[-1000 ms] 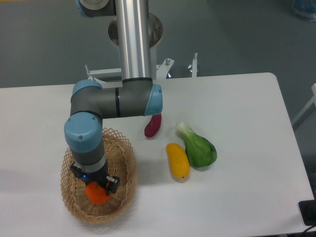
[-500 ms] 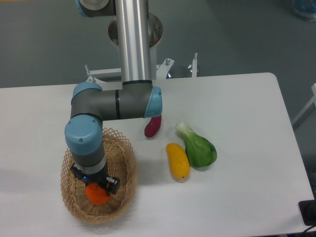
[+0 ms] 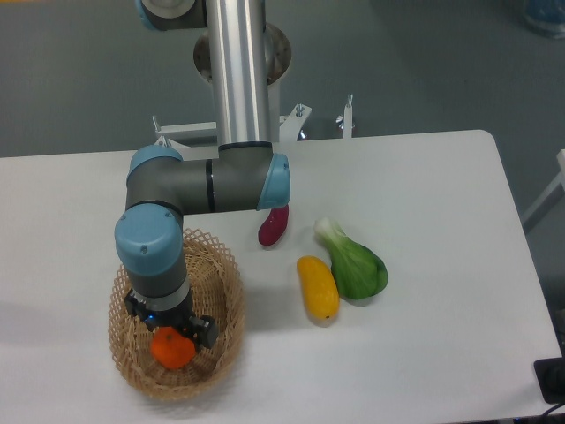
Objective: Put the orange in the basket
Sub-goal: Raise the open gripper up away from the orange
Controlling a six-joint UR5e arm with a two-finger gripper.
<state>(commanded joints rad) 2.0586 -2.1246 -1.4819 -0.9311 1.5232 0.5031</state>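
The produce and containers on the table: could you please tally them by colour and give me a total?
Orange: 1, the orange
Yellow: 1, the elongated yellow vegetable
Green: 1, the leafy green vegetable
Purple-red: 1, the small purple-red vegetable
Tan: 1, the basket
Total: 5

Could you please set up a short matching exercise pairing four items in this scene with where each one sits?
Things:
1. orange
2. purple vegetable
3. yellow vegetable
4. leafy green vegetable

Places:
A. farthest right of the produce
B. inside the basket, under the gripper
C. just below the arm's blue elbow cap
D. between the basket and the green one

Pairs: 1-B, 2-C, 3-D, 4-A
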